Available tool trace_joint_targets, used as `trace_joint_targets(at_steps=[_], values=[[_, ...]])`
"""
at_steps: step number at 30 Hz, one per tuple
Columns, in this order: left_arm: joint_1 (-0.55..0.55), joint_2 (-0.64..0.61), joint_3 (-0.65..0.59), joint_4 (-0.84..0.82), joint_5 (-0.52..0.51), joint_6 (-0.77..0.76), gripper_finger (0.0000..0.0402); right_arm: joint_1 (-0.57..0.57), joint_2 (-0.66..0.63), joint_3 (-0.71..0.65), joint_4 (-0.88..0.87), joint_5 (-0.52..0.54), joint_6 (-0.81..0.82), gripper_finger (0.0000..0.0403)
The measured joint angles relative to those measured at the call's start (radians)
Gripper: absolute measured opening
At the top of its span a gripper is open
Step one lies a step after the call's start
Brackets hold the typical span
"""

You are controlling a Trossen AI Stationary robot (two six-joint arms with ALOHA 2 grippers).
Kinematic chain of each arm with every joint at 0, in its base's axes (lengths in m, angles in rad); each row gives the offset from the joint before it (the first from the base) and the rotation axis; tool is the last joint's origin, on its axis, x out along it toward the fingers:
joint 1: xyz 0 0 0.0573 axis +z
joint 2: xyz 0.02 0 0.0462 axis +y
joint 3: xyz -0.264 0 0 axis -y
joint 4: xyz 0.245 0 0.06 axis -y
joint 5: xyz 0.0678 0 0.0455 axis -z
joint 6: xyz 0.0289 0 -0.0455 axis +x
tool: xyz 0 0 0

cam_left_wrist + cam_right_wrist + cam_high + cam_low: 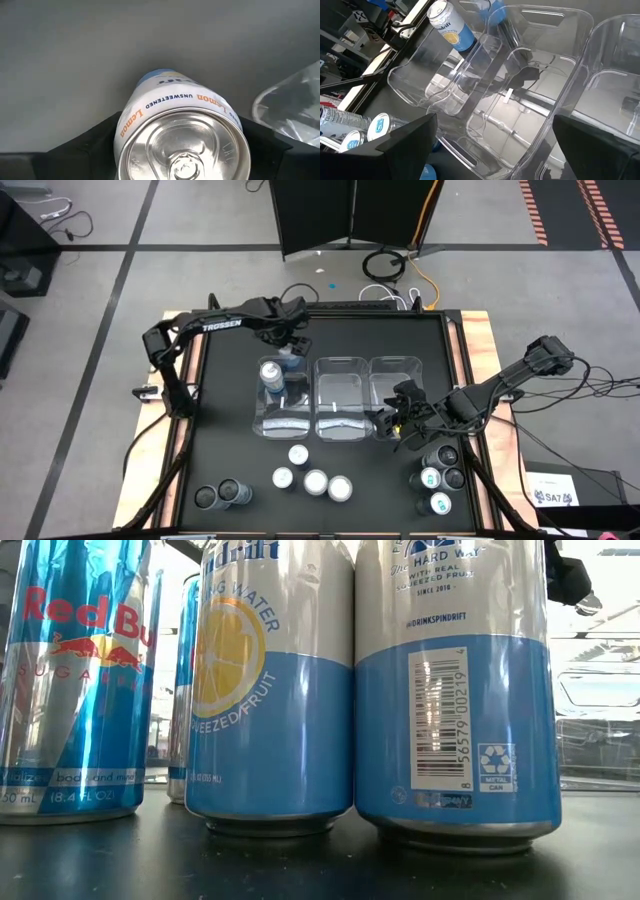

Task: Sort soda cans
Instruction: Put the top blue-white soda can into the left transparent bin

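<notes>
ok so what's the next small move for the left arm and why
Probably lift the can and carry it to the left bin. The lemon can sits centred in the left gripper, top toward the wrist camera, beside a clear bin, and the grip is already closed. The right gripper waits open by the bins.

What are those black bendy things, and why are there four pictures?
They are two robot arms sorting soda cans. One camera looks down from above, one sits at table height right behind some cans, and one rides on each wrist. On the black table stand three clear bins. The left bin holds a blue-and-white can, and a Spindrift Lemon can sits between the left gripper fingers. The right gripper is open and empty beside the bins. More cans wait at the front.
</notes>
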Motion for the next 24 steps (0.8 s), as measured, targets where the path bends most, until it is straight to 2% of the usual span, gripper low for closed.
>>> trace_joint_targets(at_steps=[6,11,16,20,24], values=[[-0.016,-0.092,0.019,0.038,-0.020,0.009,0.0306,0.000,0.000,0.000,0.000,0.000,-0.014,0.0389],[-0.047,-0.223,0.037,0.114,-0.016,0.008,0.0306,0.000,0.000,0.000,0.000,0.000,-0.025,0.0389],[-0.118,-0.348,0.047,0.104,-0.025,-0.042,0.0306,0.000,0.000,0.000,0.000,0.000,-0.054,0.0389],[-0.212,-0.398,0.049,0.004,-0.139,-0.134,0.0306,0.000,0.000,0.000,0.000,0.000,-0.079,0.0389],[-0.304,-0.392,0.046,-0.100,-0.247,-0.236,0.0306,0.000,0.000,0.000,0.000,0.000,-0.096,0.0389]])
